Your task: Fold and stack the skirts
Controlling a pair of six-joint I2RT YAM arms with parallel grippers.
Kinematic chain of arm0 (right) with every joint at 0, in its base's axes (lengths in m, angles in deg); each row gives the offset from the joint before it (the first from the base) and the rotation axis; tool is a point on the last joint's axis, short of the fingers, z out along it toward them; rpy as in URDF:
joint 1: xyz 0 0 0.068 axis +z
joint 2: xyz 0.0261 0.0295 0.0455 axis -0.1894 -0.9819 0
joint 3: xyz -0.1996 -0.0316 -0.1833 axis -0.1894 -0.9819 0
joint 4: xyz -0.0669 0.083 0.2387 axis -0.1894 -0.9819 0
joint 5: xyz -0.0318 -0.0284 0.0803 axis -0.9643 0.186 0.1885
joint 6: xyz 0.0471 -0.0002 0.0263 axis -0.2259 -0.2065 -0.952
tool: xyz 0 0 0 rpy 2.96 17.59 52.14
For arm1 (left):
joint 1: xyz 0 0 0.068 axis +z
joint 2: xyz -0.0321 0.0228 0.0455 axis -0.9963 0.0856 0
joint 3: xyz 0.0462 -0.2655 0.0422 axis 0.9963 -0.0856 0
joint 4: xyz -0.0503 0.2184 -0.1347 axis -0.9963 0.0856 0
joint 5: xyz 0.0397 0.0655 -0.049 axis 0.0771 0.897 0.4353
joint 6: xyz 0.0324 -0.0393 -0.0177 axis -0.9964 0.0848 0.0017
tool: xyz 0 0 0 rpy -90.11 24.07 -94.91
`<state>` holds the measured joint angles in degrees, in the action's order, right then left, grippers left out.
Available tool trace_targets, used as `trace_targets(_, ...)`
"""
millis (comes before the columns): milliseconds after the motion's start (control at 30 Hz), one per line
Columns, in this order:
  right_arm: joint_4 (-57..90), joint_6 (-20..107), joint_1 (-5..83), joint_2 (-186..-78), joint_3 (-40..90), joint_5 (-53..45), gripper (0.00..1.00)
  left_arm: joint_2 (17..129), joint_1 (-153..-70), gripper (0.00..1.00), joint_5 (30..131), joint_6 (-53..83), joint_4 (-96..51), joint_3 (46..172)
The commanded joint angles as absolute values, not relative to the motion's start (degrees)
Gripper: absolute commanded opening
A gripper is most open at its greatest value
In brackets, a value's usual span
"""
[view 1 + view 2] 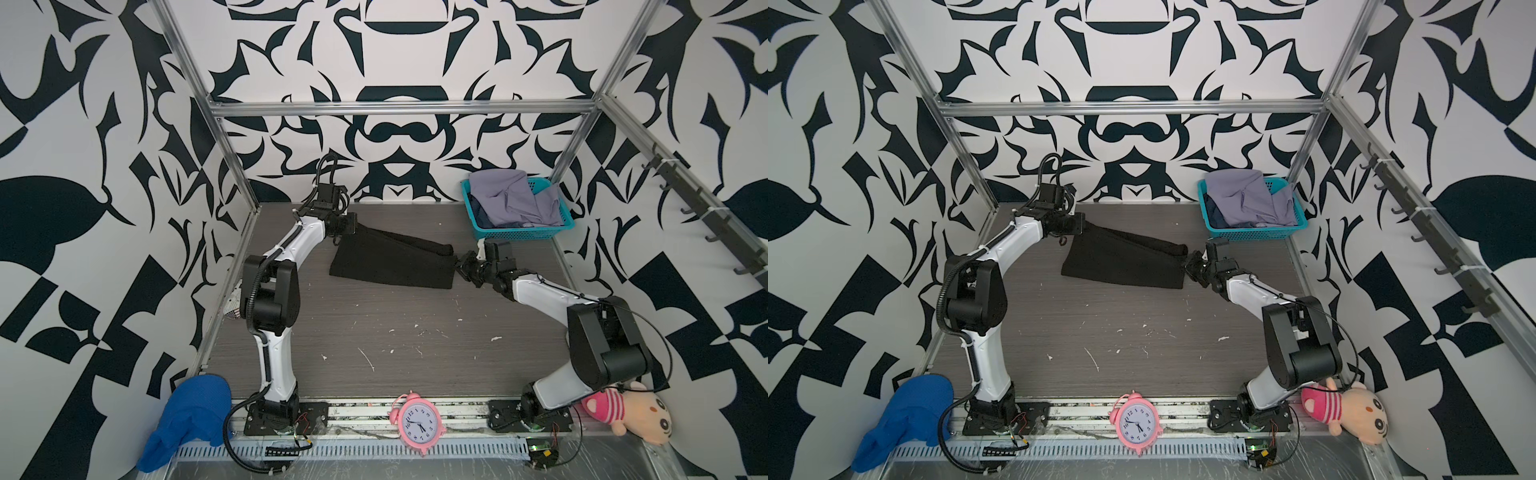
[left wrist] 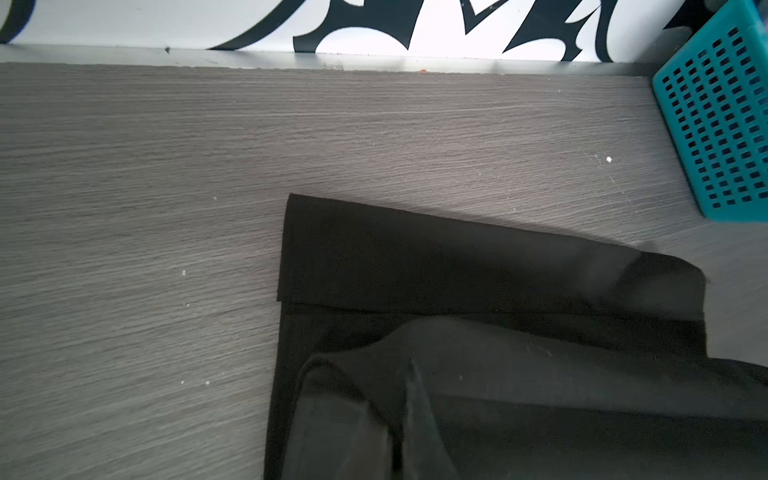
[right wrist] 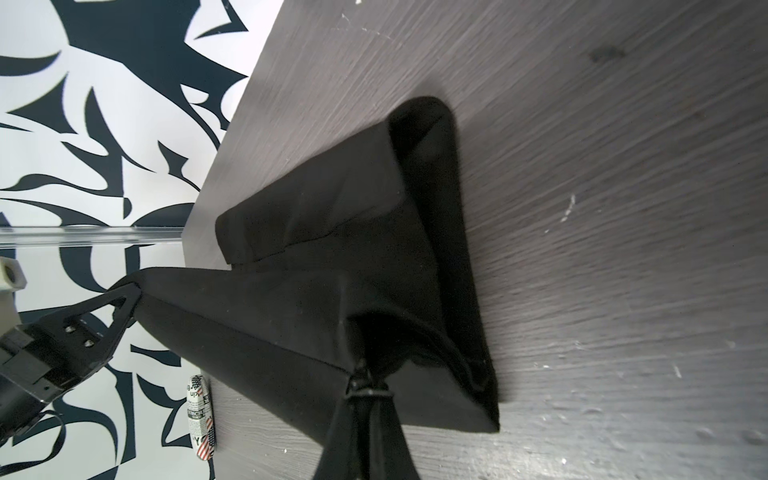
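The black skirt [image 1: 390,266] [image 1: 1125,266] lies at the back middle of the table, its near part flat. Its far edge lies on the table, and a part in front of it is raised and stretched taut between both grippers. My left gripper [image 1: 353,226] [image 1: 1081,226] is shut on the skirt's left end. My right gripper [image 1: 460,266] [image 1: 1192,259] is shut on its right end. In the right wrist view the gripper [image 3: 365,386] pinches bunched black cloth [image 3: 332,257]. In the left wrist view the fingers [image 2: 340,436] are blurred against the skirt [image 2: 457,257]. The lavender-grey skirt [image 1: 511,199] is heaped in the teal basket [image 1: 523,232], with dark blue cloth [image 1: 478,216] under it.
The teal basket [image 1: 1254,235] [image 2: 723,137] stands at the back right corner. A bright blue knit cloth [image 1: 187,411], a pink alarm clock [image 1: 417,419] and a plush toy [image 1: 627,409] lie along the front rail. Metal frame posts bound the table.
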<state>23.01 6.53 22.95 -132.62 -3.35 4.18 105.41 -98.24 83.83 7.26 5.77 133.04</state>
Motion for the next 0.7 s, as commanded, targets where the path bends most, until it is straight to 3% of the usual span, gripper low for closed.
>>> trace_targets(0, 19.93, 7.45, 21.33, -128.54, -2.06, -0.42, 0.00, 99.13, -95.46, 0.00, 88.95, 7.79, 1.79, 129.73)
trace_targets(233, 19.72, 7.53, 21.29, -126.00, -2.63, -0.35, 0.00, 95.57, -95.45, 0.00, 91.39, 7.27, -0.06, 125.30)
trace_targets(500, 19.70, 7.07, 21.20, -125.72, -0.63, -0.30, 0.00, 98.02, -95.46, 0.00, 89.02, 6.67, 2.47, 134.59)
trace_targets(667, 20.61, 7.08, 21.20, -124.38, -1.45, 0.84, 0.00, 95.19, -95.46, 0.00, 88.22, 7.99, 1.04, 130.85)
